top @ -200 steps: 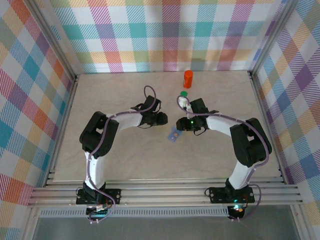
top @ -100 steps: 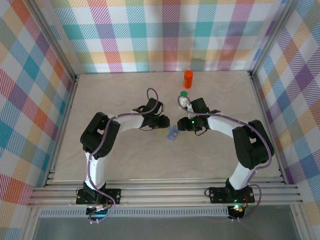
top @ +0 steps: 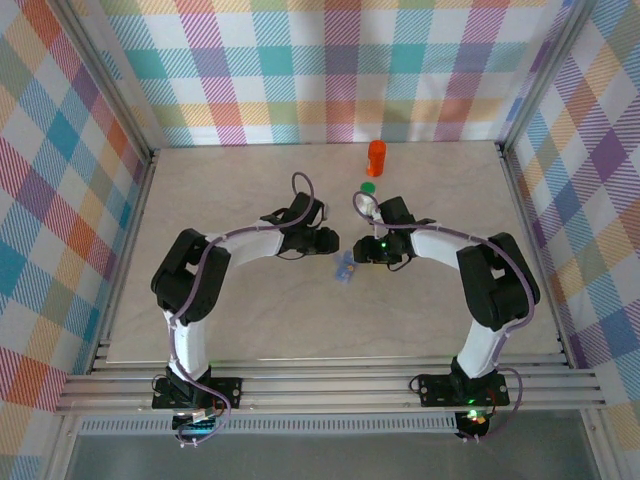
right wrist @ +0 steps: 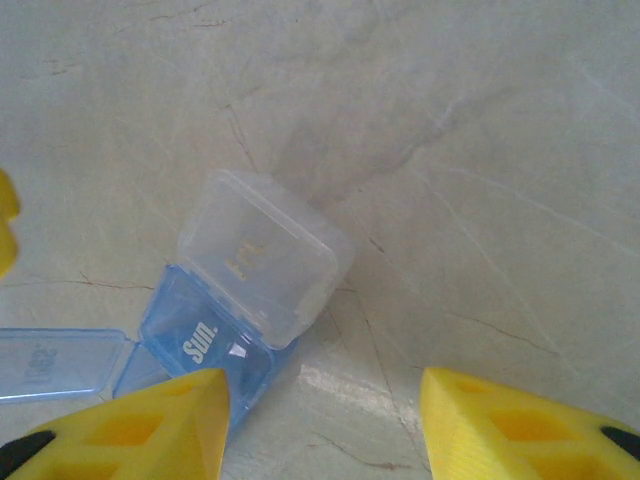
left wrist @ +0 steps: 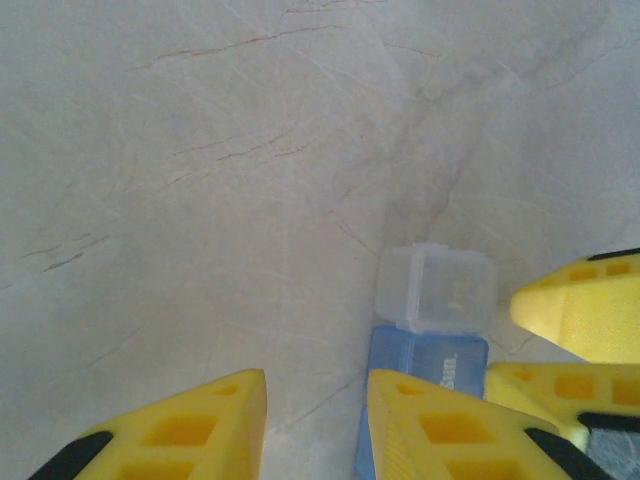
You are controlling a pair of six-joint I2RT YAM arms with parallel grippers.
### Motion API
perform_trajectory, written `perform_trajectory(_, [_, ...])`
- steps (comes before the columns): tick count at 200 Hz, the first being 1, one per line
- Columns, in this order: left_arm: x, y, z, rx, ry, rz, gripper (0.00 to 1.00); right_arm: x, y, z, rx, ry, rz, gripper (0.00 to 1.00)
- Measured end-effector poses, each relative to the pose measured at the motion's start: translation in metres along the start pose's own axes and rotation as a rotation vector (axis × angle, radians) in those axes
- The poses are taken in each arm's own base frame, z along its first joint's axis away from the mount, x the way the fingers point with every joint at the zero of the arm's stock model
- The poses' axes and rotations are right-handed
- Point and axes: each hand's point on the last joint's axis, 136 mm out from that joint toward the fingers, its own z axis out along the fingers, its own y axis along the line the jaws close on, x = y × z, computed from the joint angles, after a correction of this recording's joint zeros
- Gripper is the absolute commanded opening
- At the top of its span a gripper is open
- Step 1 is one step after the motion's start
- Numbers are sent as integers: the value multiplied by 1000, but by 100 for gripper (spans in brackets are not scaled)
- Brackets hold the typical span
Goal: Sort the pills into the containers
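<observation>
A flat blue translucent box (top: 345, 267) lies mid-table, marked "Sun." (right wrist: 200, 338), with one clear lid (right wrist: 265, 255) flipped up. My left gripper (left wrist: 317, 392) hangs just left of the box (left wrist: 430, 362), its fingers a narrow gap apart over bare table, nothing between them. From the other side my right gripper (right wrist: 325, 400) stands open, wider, beside the box's corner, holding nothing. Both grippers (top: 327, 240) (top: 366, 250) face each other across the box. The orange bottle (top: 376, 157) stands at the back. The clear bottle (top: 368, 202) with its green cap (top: 368, 186) sits behind my right wrist. Pills are out of view.
The pale marbled table (top: 250, 320) is walled by checked panels, with a metal rail along the near edge (top: 330, 385). A second opened blue lid (right wrist: 50, 362) lies flat beside the box. Both arms' elbows bulge outward at left and right.
The left arm's elbow has swung a little outward and its gripper has edged toward the box. The right gripper has barely moved. The box has turned slightly.
</observation>
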Motion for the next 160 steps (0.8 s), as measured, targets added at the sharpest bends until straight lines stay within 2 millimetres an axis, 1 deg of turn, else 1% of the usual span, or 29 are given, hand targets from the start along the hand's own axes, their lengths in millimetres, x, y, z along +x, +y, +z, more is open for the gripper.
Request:
perform_trajectory(29, [7, 4, -7, -20, 14, 4, 32, -1, 5, 0, -29, 0, 8, 50])
perform_trajectory(72, [23, 21, -4, -77, 47, 4, 32, -5, 13, 0, -72, -12, 24, 48])
perform_trajectory(91, [27, 23, -3, -81, 57, 2, 32, -6, 17, -1, -92, -15, 32, 48])
perform_trajectory(127, [29, 15, -1, -28, 63, -18, 32, -8, 23, -1, -124, -22, 52, 47])
perform_trajectory(160, [29, -2, 0, 61, 68, -44, 33, -3, 25, 2, -155, -14, 89, 47])
